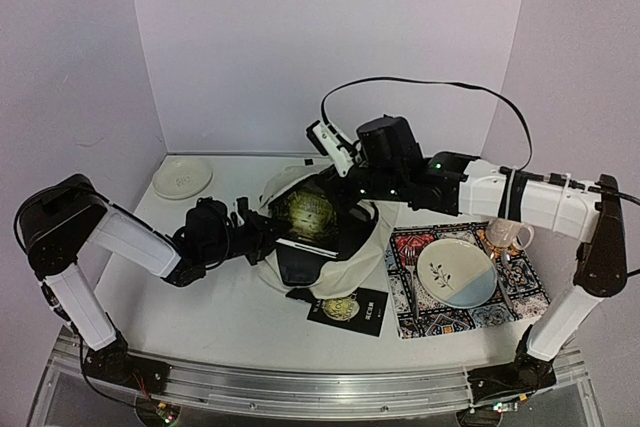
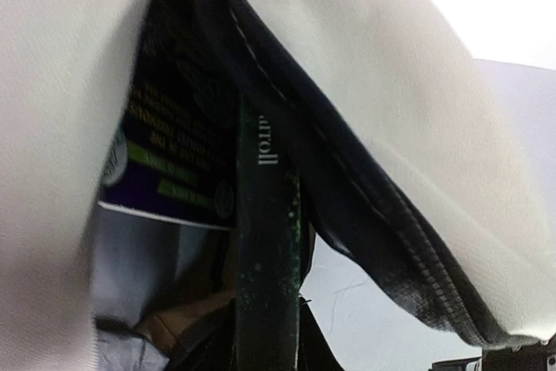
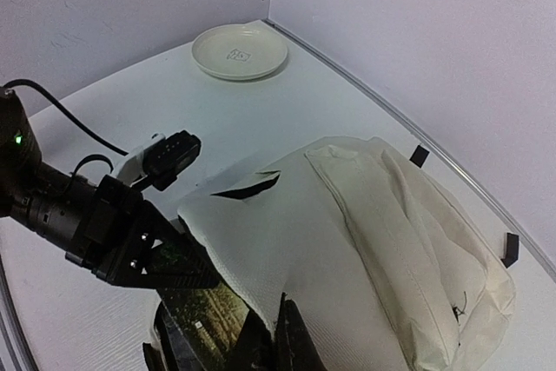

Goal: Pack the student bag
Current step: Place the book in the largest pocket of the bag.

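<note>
**While the bag mouth is held up: book going in**

Bag point(image 1: 362, 247) lies mid-table, with its mouth facing the left arm. Right gripper point(image 3: 282, 336) is pinched tight on the upper lip of the fabric, lifting it. Left gripper point(image 1: 258, 230) is closed on a book point(image 1: 305, 215) that sits partly inside the mouth. Step looks like insertion. Next move: push the book deeper, then let go. A black book point(image 1: 348, 309) near the table's front edge is probably next.

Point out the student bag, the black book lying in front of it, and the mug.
student bag point(image 3: 365, 241), right wrist view, on its cream fabric side.
black book point(image 1: 348, 309), top external view, middle of its cover.
mug point(image 1: 505, 235), top external view, on its body.
</note>
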Controlling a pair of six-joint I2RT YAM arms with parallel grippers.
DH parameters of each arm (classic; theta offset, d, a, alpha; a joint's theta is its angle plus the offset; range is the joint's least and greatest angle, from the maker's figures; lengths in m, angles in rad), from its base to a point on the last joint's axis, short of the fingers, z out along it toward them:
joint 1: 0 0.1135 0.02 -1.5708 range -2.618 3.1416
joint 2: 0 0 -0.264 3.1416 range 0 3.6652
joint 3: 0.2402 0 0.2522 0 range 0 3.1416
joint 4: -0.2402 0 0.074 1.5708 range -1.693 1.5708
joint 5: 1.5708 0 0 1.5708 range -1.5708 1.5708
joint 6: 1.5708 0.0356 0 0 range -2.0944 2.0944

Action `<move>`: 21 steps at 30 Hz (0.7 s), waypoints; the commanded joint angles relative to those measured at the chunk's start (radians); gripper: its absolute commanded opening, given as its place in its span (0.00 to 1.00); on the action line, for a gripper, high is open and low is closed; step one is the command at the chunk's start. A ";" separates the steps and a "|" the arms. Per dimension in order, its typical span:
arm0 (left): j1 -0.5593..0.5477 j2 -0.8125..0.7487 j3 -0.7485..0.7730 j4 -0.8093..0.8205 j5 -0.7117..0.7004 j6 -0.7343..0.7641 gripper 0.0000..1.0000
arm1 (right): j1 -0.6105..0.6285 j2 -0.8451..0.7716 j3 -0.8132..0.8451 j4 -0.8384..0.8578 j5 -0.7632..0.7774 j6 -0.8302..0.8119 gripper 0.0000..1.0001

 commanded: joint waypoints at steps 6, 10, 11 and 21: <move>0.035 0.140 0.192 0.162 -0.086 0.098 0.03 | 0.013 -0.071 -0.001 0.092 -0.143 -0.023 0.00; 0.035 0.162 0.220 0.164 -0.130 0.141 0.19 | 0.014 -0.071 -0.014 0.093 -0.141 -0.027 0.00; 0.035 0.159 0.214 0.163 -0.137 0.148 0.25 | 0.014 -0.070 -0.020 0.093 -0.130 -0.026 0.00; 0.036 -0.010 -0.038 0.150 -0.167 0.225 0.75 | 0.007 -0.039 -0.065 0.093 -0.004 0.020 0.01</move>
